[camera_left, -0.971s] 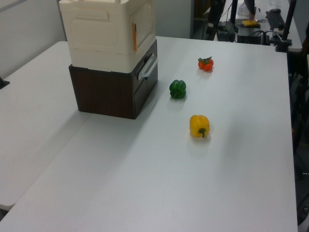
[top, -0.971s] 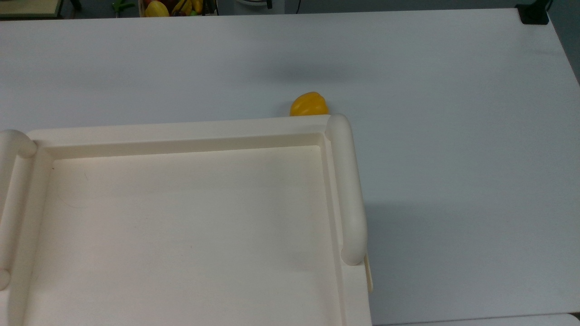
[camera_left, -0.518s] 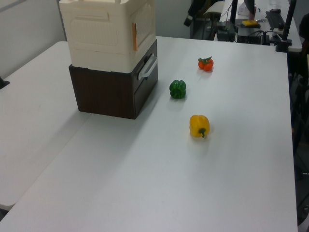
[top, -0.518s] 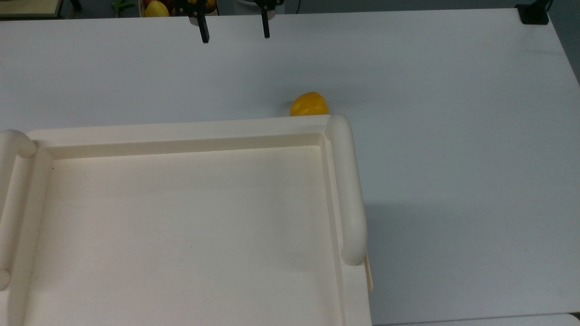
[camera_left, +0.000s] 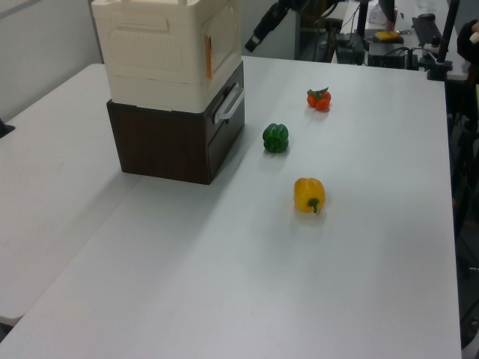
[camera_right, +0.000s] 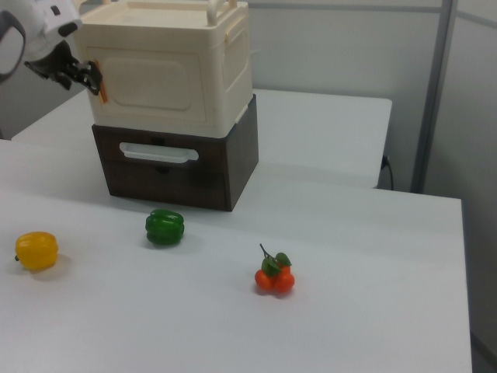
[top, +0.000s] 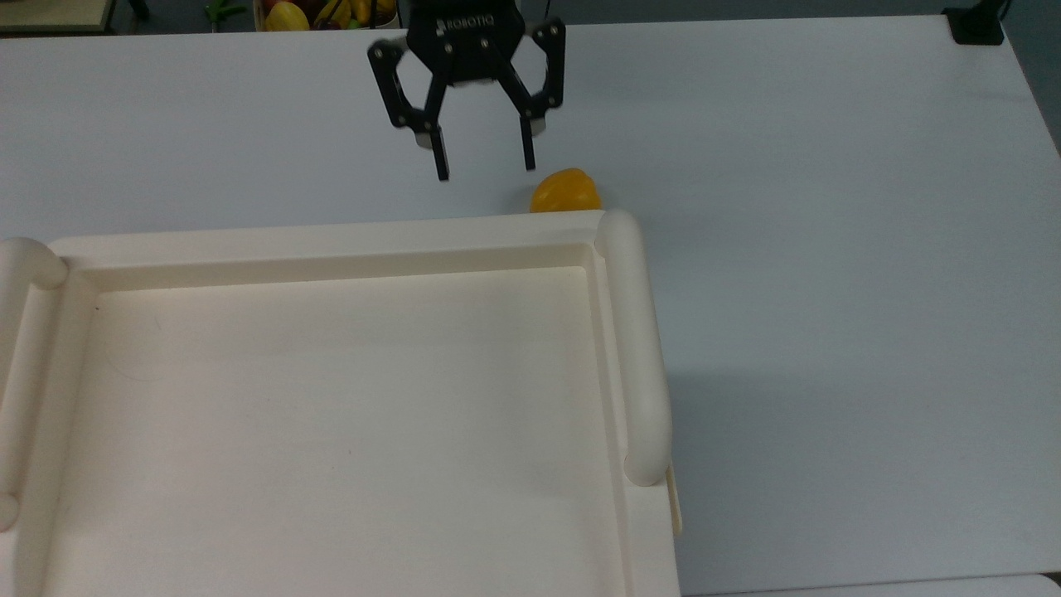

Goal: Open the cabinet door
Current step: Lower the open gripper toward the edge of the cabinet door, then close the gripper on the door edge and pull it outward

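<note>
Currently the gripper (top: 485, 170) hangs above the white table (top: 829, 249) with its two black fingers (top: 441, 162) spread wide apart and nothing between them. In the top view the fingertips point toward the cabinet (top: 331, 398), near its front edge but apart from it, and the yellow pepper (top: 566, 191) lies just to the top view's right of the right fingertip. In the right view the gripper (camera_right: 95, 81) sits at the upper corner of the cabinet front, at the right view's left, close to a small orange tab (camera_right: 101, 87) on the edge of the cabinet door (camera_right: 147, 81); contact cannot be told.

The door is the cream front panel with a recessed rounded rectangle, flush with the cabinet body and shut. The cabinet (camera_right: 167, 66) stands on a dark brown drawer unit (camera_right: 175, 167) with a pale bar handle (camera_right: 158, 153).

On the table in front of it: a green pepper (camera_right: 165, 227) nearest the drawer unit, the yellow pepper (camera_right: 36, 250) toward the right view's left, and a cluster of small red tomatoes (camera_right: 273, 278) toward the right view's right, all well apart from one another.

The arm (camera_left: 268, 22) reaches in at a slant from the far side of the table in the left view, the wrist angled down toward the cabinet (camera_left: 168, 56).
</note>
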